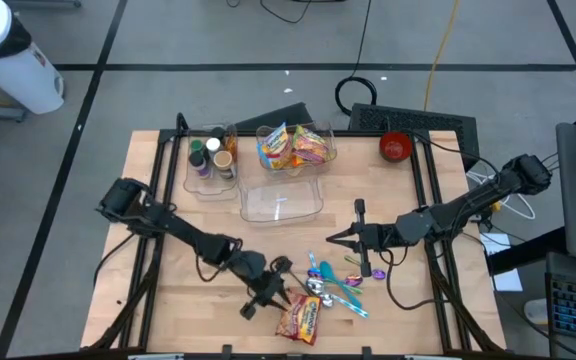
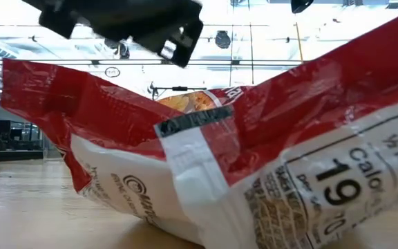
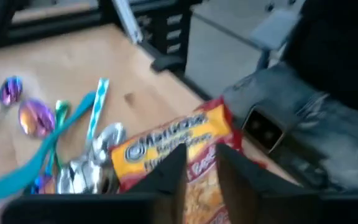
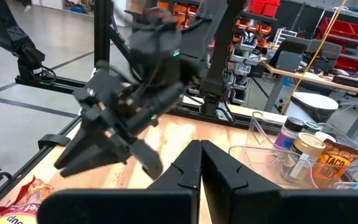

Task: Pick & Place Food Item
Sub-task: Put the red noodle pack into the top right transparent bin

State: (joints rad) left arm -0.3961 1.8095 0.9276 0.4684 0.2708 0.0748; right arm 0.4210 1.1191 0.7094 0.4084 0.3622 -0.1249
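**Left tool hovers at the snack packet, grasp not yet made**

The wooden tabletop (image 1: 168, 300) carries, at its far side, a clear bin (image 1: 296, 146) with more snack packets, an empty clear tray (image 1: 281, 200) in front of it and a smaller bin of spice jars (image 1: 211, 160) to the left. Near the front edge lies the task's thing, a red and yellow snack packet (image 1: 300, 318), flat on the wood, just beside a heap of coloured spoons (image 1: 336, 284).

The step in hand is, as I judge, the reach for the pick. The left tool (image 1: 264, 297) stands above the packet. In the left wrist view its fingers (image 3: 166, 177) are a little apart over the packet's end, and I see nothing between them. The next move calls for lowering onto the packet's edge and closing, without catching the spoons.

The right tool (image 1: 340, 238) waits clenched and empty, farther back over the tabletop middle.
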